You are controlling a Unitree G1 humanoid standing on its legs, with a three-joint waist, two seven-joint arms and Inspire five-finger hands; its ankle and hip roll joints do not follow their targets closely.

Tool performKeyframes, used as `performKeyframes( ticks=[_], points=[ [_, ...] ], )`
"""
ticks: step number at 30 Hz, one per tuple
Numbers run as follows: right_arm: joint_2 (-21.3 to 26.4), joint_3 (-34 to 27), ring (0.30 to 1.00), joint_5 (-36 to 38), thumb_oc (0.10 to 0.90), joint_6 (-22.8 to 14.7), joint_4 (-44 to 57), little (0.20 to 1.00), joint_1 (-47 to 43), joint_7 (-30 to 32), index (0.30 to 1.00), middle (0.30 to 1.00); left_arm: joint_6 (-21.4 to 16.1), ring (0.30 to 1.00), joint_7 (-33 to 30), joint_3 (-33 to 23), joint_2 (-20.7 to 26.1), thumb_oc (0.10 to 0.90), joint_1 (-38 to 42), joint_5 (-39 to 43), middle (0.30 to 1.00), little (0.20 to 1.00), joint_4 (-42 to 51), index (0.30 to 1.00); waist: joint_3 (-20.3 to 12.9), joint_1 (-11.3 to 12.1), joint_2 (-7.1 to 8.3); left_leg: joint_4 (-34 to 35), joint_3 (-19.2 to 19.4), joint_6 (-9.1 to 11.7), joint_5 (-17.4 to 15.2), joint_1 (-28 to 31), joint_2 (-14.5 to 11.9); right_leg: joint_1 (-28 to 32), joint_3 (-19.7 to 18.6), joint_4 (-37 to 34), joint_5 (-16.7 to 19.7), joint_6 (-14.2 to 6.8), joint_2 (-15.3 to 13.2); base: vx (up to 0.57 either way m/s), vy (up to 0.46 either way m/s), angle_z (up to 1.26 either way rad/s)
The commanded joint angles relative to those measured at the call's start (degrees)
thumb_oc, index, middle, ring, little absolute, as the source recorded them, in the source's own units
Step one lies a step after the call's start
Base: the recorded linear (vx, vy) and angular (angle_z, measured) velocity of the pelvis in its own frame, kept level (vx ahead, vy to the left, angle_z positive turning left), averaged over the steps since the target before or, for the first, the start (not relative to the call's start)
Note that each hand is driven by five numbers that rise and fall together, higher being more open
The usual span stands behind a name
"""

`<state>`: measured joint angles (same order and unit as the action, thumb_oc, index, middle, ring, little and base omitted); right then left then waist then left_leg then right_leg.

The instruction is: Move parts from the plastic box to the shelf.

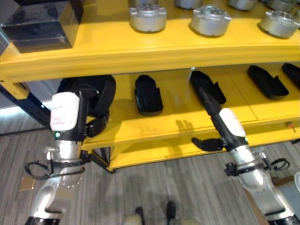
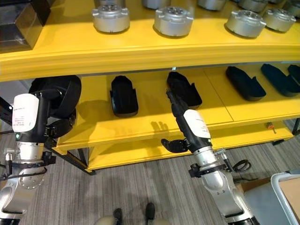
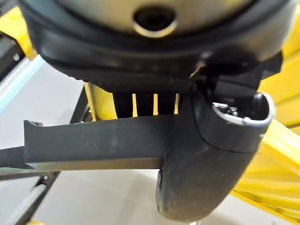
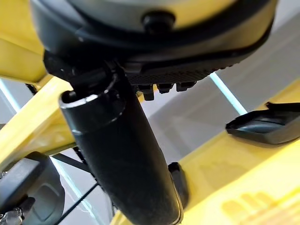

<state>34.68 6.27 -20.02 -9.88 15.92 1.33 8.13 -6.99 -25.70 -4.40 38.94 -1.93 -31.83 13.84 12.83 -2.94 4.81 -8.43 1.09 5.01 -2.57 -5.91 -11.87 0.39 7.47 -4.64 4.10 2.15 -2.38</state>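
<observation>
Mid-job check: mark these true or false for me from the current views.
1. Silver round parts sit on the upper shelf. True.
2. The right hand reaches into the lower shelf. True.
3. The black parts there are stacked. False: they lie apart in a row.
4. The dark box stands on the floor. False: it is on the upper shelf's left end.
5. The left hand is empty. False: it holds a black part.

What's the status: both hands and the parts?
Left hand shut on black part at left end of shelf. Right hand open, beside shelved part. Nothing blocking.
</observation>
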Motion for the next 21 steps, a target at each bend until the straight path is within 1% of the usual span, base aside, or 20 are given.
performKeyframes(
  ticks=[1, 2, 4, 6, 8, 9, 11, 12, 15, 16, 18, 21],
  points=[
    [2.73, -2.91, 1.0, 2.26, 0.9, -3.89, 5.63, 1.0, -5.35, 5.26, 1.0, 1.0, -2.84, 0.3, -5.09, -1.87, 1.8, 0.4, 7.45, 1.55, 0.3, 0.3, 3.8, 0.3, -4.38, -0.72, -1.13, 9.95, 0.64, -0.34, 12.36, 2.65, -4.79, -1.29, -2.26, 8.48, -4.64, -7.03, -3.18, 0.04, 0.201, -0.17],
    [2.62, -2.7, 1.0, 2.03, 0.9, -3.81, 5.32, 1.0, -5.65, 5.34, 1.0, 1.0, -3.01, 0.3, -5.09, -2.04, 1.71, 0.4, 7.01, 1.87, 0.3, 0.3, 3.79, 0.3, -4.49, -0.53, -1.95, 10.65, -0.25, -0.28, 11.25, 3.83, -4.14, -1.78, -2.94, 9.42, -5.69, -7.39, -2.89, 0.07, 0.206, -0.26],
    [2.54, -3.22, 1.0, 1.22, 0.9, -3.73, 5.62, 1.0, -5.24, 5.71, 1.0, 1.0, -3.14, 0.3, -4.86, -1.84, 1.24, 0.4, 6.78, 1.95, 0.3, 0.3, 3.98, 0.3, -5.1, -1.1, -3.34, 12.1, 2.8, 1.12, 10.83, 5.42, -3.45, -1.28, -3.26, 10.16, -5.73, -7.74, -3.58, 0.14, 0.259, -0.43],
    [1.84, -3.97, 1.0, 0.7, 0.9, -3.42, 5.58, 1.0, -4.1, 6.01, 1.0, 1.0, -3.47, 0.3, -4.26, -0.76, 1.36, 0.4, 6.79, 1.91, 0.3, 0.3, 4.4, 0.3, -5.87, -1.08, -3.73, 13.09, 3.36, 1.21, 9.8, 7.41, -1.5, 0.27, -3.19, 9.42, -5.39, -8.11, -4.76, 0.18, 0.243, -0.25],
    [1.18, -3.85, 1.0, 0.17, 0.9, -2.8, 5.28, 1.0, -3.72, 6.08, 1.0, 1.0, -3.29, 0.3, -3.69, 0.22, 2.06, 0.4, 7.64, 1.75, 0.3, 0.3, 4.24, 0.3, -6.26, -0.99, -3.43, 13.21, 4.1, 0.81, 8.47, 8.9, 0.22, 1.93, -2.96, 8.37, -4.99, -8.85, -6.31, 0.14, 0.184, -0.16],
    [1.09, -3.86, 1.0, 0.12, 0.9, -2.79, 5.24, 1.0, -3.73, 6.11, 1.0, 1.0, -3.27, 0.3, -3.7, 0.32, 2.14, 0.4, 7.75, 1.74, 0.3, 0.3, 4.16, 0.3, -6.16, -0.91, -3.26, 13.18, 4.19, 0.7, 8.36, 9.07, 0.4, 2.16, -3.01, 8.19, -4.95, -8.97, -6.48, 0.09, 0.147, 0.06],
    [0.49, -3.24, 1.0, -0.56, 0.9, -2.2, 4.86, 1.0, -3.78, 6.23, 1.0, 1.0, -2.95, 0.3, -3.52, 1.16, 3.29, 0.4, 8.58, 0.9, 0.3, 0.3, 3.59, 0.3, -6.35, -0.81, -2.87, 13.34, 4.84, -0.02, 7.04, 9.97, 1.9, 2.8, -3.23, 7.43, -4.34, -9.7, -7.72, 0.08, 0.18, 0.23],
    [-0.02, -2.63, 1.0, -1.36, 0.9, -1.83, 4.64, 1.0, -4.01, 6.04, 1.0, 1.0, -2.74, 0.3, -3.38, 1.7, 4.73, 0.4, 9.31, -0.11, 0.3, 0.3, 3.04, 0.3, -6.43, -0.52, -2.34, 13.36, 5.87, -0.72, 6.15, 10.47, 3.24, 2.83, -3.87, 6.58, -3.53, -10.59, -8.9, 0.08, 0.202, 0.11],
    [-0.36, -1.88, 1.0, -1.85, 0.9, -1.57, 4.46, 1.0, -4.14, 5.6, 1.0, 1.0, -2.48, 0.3, -3.15, 2.24, 7.3, 0.4, 10.58, -1.62, 0.3, 0.3, 2.43, 0.3, -6.62, -0.44, -1.95, 13.34, 6.66, -1.29, 5.38, 10.58, 4.23, 2.58, -4.45, 5.64, -2.74, -11.39, -10.06, 0.03, 0.124, -0.08],
    [-0.44, -1.89, 1.0, -1.86, 0.9, -1.57, 4.47, 1.0, -4.16, 5.6, 1.0, 1.0, -2.48, 0.3, -3.21, 2.3, 7.39, 0.4, 10.68, -1.65, 0.3, 0.3, 2.35, 0.3, -6.53, -0.36, -1.83, 13.29, 6.81, -1.41, 5.77, 10.37, 4.29, 2.37, -4.54, 5.6, -2.33, -11.36, -10.1, -0.01, 0.06, -0.14],
    [-0.56, -1.51, 1.0, -2.13, 0.9, -1.68, 4.42, 1.0, -3.55, 5.24, 1.0, 1.0, -2.26, 0.3, -3.07, 3.11, 10.29, 0.4, 11.63, -4.09, 0.3, 0.3, 1.41, 0.3, -6.93, -0.58, -1.56, 13.35, 7.44, -1.73, 4.68, 10.78, 4.99, 2.37, -4.92, 4.86, -2.18, -12.05, -10.74, 0.05, 0.08, -0.12],
    [-0.58, -1.48, 1.0, -2.14, 0.9, -2.11, 4.65, 1.0, -2.55, 4.88, 1.0, 1.0, -2.32, 0.3, -2.51, 3.65, 13.46, 0.4, 11.55, -6.74, 0.3, 0.3, 0.55, 0.3, -7.04, -0.92, -1.34, 13.43, 7.93, -1.89, 4.27, 11.03, 5.36, 2.42, -4.96, 3.8, -1.51, -12.47, -11.21, 0.05, 0.046, -0.08]
  ],
)
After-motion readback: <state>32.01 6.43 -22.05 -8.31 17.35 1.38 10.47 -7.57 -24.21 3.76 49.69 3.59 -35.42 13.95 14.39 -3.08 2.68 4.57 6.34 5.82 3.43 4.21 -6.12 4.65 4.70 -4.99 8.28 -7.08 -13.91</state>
